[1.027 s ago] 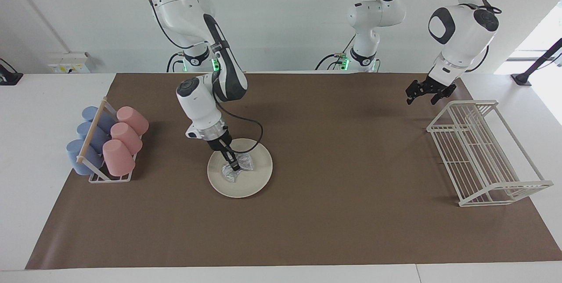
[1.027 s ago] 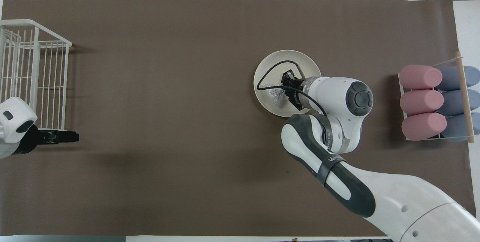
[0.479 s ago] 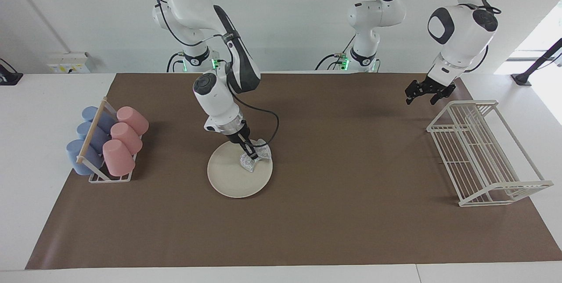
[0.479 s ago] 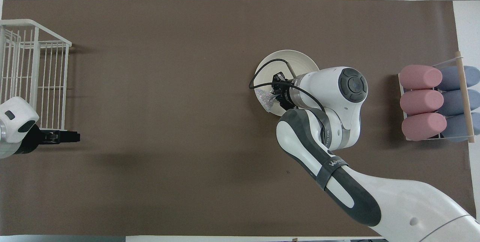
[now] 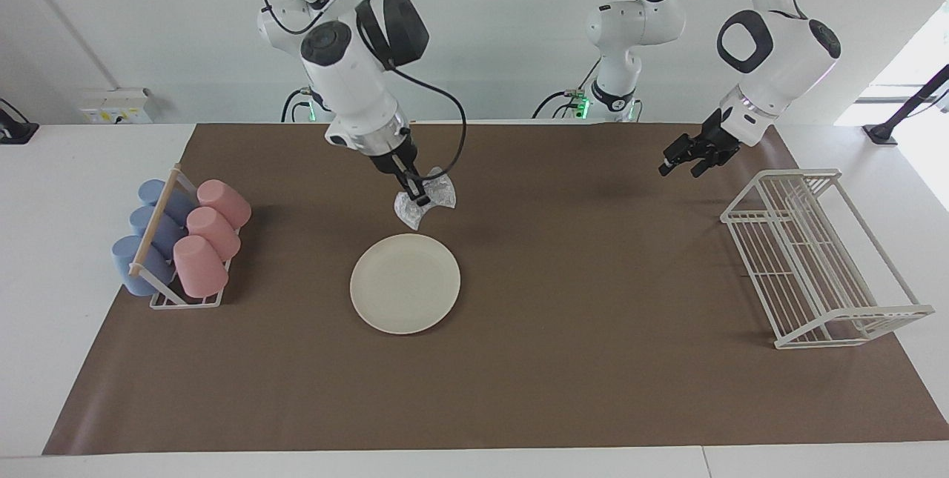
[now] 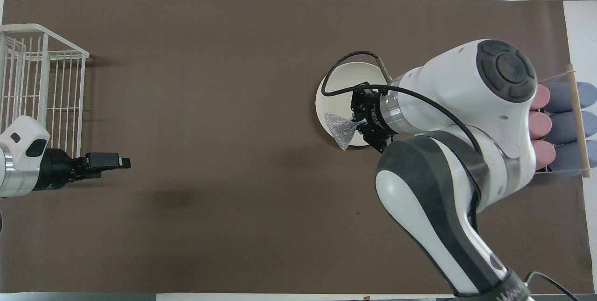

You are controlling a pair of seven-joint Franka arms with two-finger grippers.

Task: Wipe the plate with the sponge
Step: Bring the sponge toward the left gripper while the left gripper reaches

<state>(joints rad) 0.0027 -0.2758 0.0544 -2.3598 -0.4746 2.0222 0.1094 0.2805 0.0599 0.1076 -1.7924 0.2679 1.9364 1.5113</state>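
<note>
On the brown mat at frame centre lies 1 plate; above it, the right gripper pinches 1 sponge. The left gripper, upper right, waits; I cannot tell its opening.

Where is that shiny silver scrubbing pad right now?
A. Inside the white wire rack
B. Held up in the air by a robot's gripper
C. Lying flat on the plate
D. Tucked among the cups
B: the right gripper holds the sponge in the air, clear of the plate.

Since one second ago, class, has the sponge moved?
Yes. The sponge, held in the right hand, has risen off the plate, which has stayed put, and now hangs in the air.
</note>
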